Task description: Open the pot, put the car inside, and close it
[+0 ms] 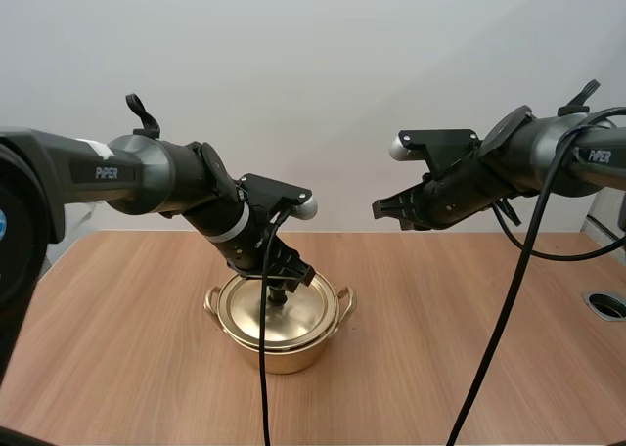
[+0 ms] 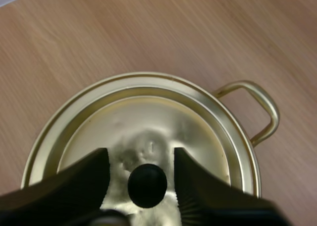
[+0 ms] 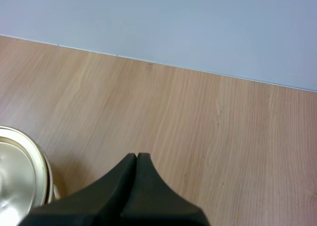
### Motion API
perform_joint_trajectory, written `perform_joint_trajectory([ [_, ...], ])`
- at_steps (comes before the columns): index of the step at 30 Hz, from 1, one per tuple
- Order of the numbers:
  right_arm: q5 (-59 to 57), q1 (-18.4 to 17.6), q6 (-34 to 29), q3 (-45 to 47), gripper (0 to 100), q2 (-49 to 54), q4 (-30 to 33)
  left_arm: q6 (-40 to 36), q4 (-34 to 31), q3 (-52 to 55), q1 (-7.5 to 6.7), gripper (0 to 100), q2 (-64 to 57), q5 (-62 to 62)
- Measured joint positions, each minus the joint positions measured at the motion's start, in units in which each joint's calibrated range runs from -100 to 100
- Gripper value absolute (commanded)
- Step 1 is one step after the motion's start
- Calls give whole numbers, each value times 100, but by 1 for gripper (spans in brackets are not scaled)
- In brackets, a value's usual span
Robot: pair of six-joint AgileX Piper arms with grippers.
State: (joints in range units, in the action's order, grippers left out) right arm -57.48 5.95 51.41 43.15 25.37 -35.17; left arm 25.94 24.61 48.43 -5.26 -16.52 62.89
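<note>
Straddling the lid knob (image 2: 147,185), left gripper (image 2: 140,155) gapes; right gripper (image 3: 136,159) clenched, high above table (image 3: 208,117).

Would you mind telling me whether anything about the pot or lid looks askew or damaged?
Nothing stands out: the lid sits level and centred on the upright pot, with the left fingers open either side of its knob.

White "PiPER" lettering on the left arm (image 1: 110,172), apparently the same "PiPER" word on the right arm (image 1: 597,156), no other text readable
</note>
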Motion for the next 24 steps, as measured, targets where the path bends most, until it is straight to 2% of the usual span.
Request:
perform_joint_trajectory([
  [1,0,0,0,0,0,0,-37,-57,-52,-63,0,59,-17,0],
  [2,17,0,0,0,0,0,-90,-89,-92,-116,0,47,-62,0],
  [5,33,0,0,0,0,0,-209,-89,-91,-231,0,2,-281,0],
  [11,-639,0,327,0,0,172,-683,-255,-106,-276,0,0,-1018,-244],
  [15,-638,0,731,0,0,701,-1248,-542,-106,-276,7,0,-1802,-553],
  [18,-638,0,818,0,0,979,-1381,-581,-106,-276,7,0,-1960,-623],
  [21,-638,0,1007,76,0,1636,-1447,-630,-142,-276,74,0,-2954,-630],
  [24,-843,0,1040,554,0,2431,-1396,-654,-297,-276,80,0,-3505,-584],
])
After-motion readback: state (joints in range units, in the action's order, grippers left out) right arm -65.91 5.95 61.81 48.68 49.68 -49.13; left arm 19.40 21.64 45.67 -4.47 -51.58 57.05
